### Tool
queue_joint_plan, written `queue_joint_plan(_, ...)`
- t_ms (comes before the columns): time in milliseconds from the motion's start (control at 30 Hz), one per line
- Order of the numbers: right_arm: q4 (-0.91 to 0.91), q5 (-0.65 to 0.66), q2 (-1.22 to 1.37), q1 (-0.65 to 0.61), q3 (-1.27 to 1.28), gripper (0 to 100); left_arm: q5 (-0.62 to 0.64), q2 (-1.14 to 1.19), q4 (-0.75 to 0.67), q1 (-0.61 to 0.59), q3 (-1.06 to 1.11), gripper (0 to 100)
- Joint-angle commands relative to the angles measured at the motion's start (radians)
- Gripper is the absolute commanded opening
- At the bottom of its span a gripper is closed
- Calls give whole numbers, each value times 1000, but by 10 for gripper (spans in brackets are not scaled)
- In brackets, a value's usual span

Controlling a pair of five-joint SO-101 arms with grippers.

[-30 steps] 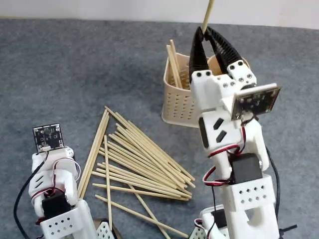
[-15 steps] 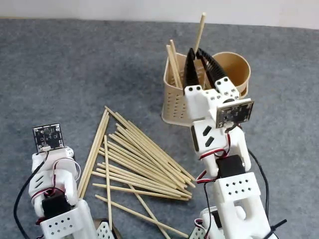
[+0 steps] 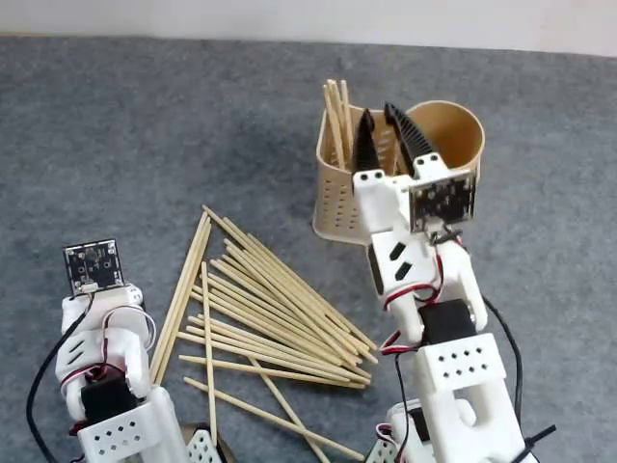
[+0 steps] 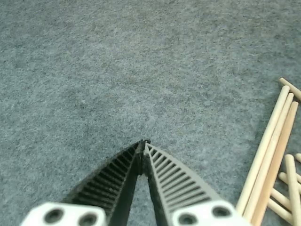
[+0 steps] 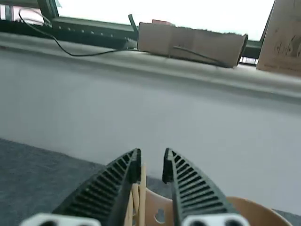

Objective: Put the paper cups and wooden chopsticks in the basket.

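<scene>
At the near left corner of the grey carpeted tabletop (image 3: 135,116), the left gripper (image 4: 144,142) is clenched on nothing, tips just over the carpet. Mid-table toward the near edge lies one fanned pile of loose wooden chopsticks (image 3: 270,299), some two dozen, too overlapped for an exact count. Near the far edge stands one beige perforated plastic basket (image 3: 339,207) with a bunch of about five upright chopsticks (image 3: 335,116). The right gripper (image 3: 378,114) hovers above it, jaws narrowly parted, empty. One tan paper cup (image 3: 455,118) sits at the basket's right end.
</scene>
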Motion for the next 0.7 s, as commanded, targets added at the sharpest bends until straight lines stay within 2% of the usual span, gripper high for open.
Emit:
queue_joint_plan(0,176,-9,-27,2,-130,94,-9,-8,-20,16,5,5)
queue_joint_plan(133,378,-9,-27,-4,-211,94,-9,-8,-20,16,5,5)
queue_joint_plan(400,722,-9,-27,-114,-263,94,-9,-8,-20,16,5,5)
queue_joint_plan(667,932,-9,-19,-209,-259,94,-9,-8,-20,16,5,5)
